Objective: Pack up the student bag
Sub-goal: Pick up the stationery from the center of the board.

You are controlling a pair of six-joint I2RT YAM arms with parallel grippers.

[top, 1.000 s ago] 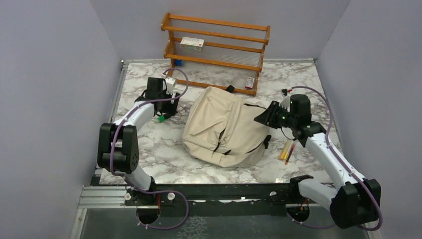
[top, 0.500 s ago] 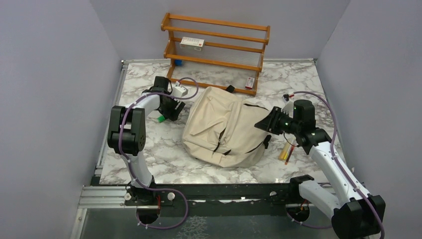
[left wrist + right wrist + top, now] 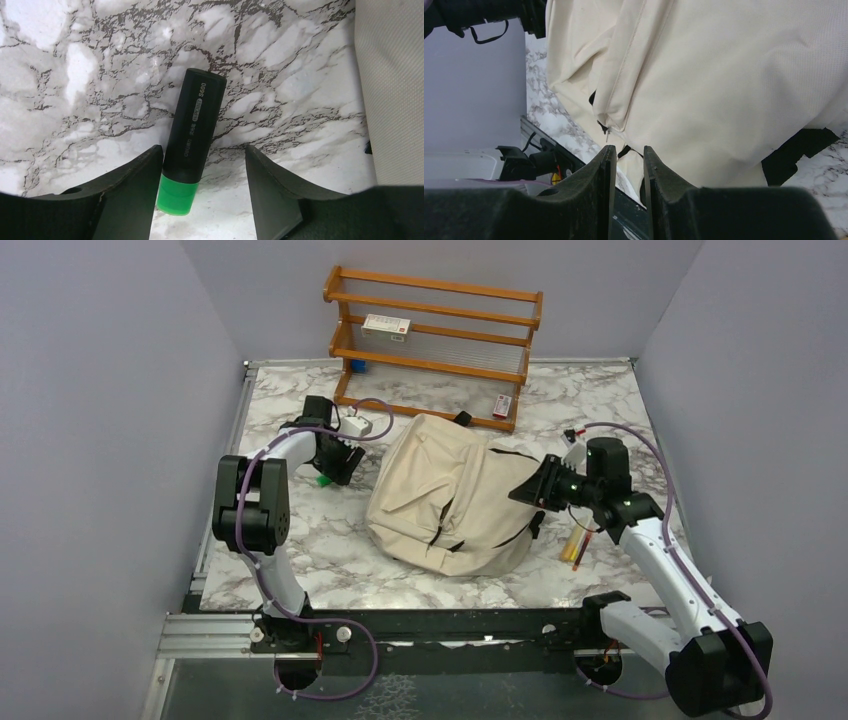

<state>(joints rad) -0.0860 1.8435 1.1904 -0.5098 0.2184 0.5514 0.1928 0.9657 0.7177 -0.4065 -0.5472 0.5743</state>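
Note:
The student bag (image 3: 450, 495), a beige backpack with black straps, lies in the middle of the marble table; it also shows in the right wrist view (image 3: 724, 75) and at the right edge of the left wrist view (image 3: 395, 75). A black highlighter with a green cap (image 3: 192, 130) lies on the table left of the bag (image 3: 322, 480). My left gripper (image 3: 335, 462) is open and low over it (image 3: 202, 155), the green-capped end between the fingers, close to the left one. My right gripper (image 3: 522, 490) hovers at the bag's right side (image 3: 630, 150), jaws nearly together and empty.
A wooden rack (image 3: 435, 340) stands at the back with a white box (image 3: 386, 327) on a shelf and a small red-and-white item (image 3: 503, 405) at its foot. Yellow and red pens (image 3: 575, 542) lie right of the bag. A zipper pull (image 3: 608, 131) hangs ahead of my right fingers.
My left arm has swung round and brought the gripper down over the highlighter. My right gripper has shifted slightly beside the bag.

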